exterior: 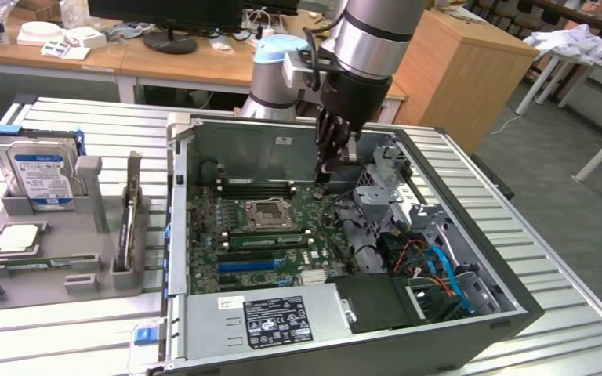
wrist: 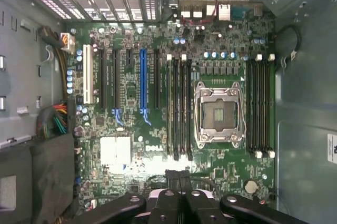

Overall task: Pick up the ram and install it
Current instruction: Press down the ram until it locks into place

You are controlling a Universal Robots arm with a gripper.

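Observation:
The ram (exterior: 264, 239), a long green stick with dark chips, stands on edge on the motherboard (exterior: 233, 227) just in front of the CPU socket (exterior: 270, 211). My gripper (exterior: 324, 174) hangs inside the open computer case (exterior: 385, 258), above the rear of the board and apart from the ram. It is shut, and in the wrist view the gripper (wrist: 179, 182) has its fingers pressed together with nothing between them. That view looks straight down on the CPU socket (wrist: 218, 113) and the black memory slots (wrist: 179, 108) with white clips beside it.
A blue slot (wrist: 143, 82) lies among the black expansion slots. The drive cage and cables (exterior: 426, 258) fill the case towards the exterior view's right. On the exterior view's left, a grey fixture (exterior: 92, 235) holds a hard drive (exterior: 38, 176) and a thin green board (exterior: 45, 266).

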